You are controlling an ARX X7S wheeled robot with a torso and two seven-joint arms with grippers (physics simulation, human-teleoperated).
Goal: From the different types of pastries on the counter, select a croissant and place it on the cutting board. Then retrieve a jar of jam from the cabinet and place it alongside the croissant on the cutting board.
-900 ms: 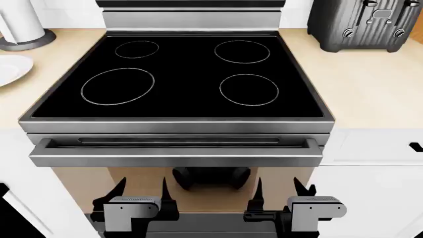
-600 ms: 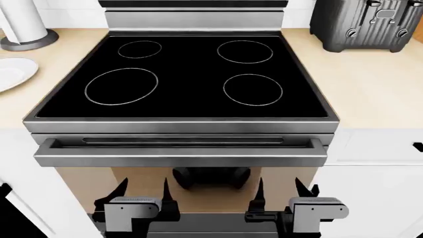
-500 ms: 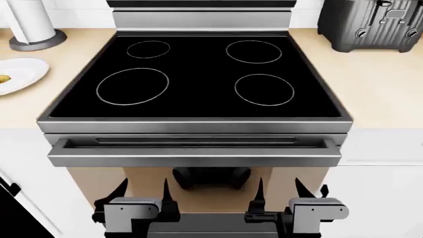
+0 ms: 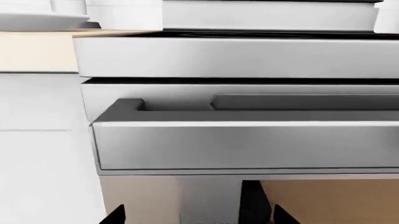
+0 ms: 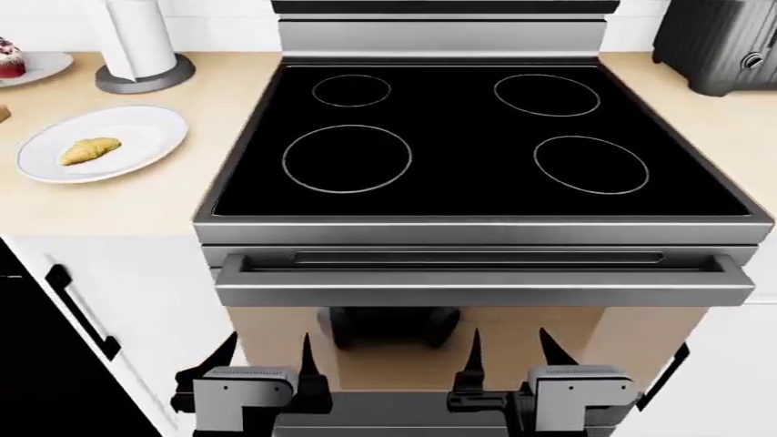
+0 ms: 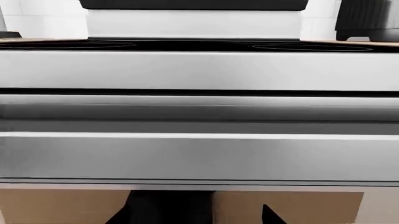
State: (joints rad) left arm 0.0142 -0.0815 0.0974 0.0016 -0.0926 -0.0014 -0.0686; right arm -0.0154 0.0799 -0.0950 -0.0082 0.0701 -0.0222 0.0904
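The croissant (image 5: 91,150) lies on a white plate (image 5: 160,129) on the beige counter (image 5: 134,200), left of the stove. The red-cased cupcake (image 5: 10,57) stands on another plate at the far left edge. The bun, the cutting board and the jar of jam are out of view. My left gripper (image 5: 262,350) and right gripper (image 5: 510,349) are open and empty, held low in front of the oven door, far below and to the right of the croissant. In the wrist views only the dark fingertips of the left gripper (image 4: 196,219) and the right gripper (image 6: 193,219) show.
A black glass cooktop (image 5: 486,146) fills the middle, with the steel oven handle (image 5: 486,282) in front. A paper towel roll (image 5: 140,41) stands behind the croissant plate. A dark toaster (image 5: 729,45) is at the back right. White cabinet fronts with black handles (image 5: 79,309) flank the oven.
The view has swung left, so the stove has slid to the right in the picture. The cupcake has come into view. Both grippers stay open and unmoved.
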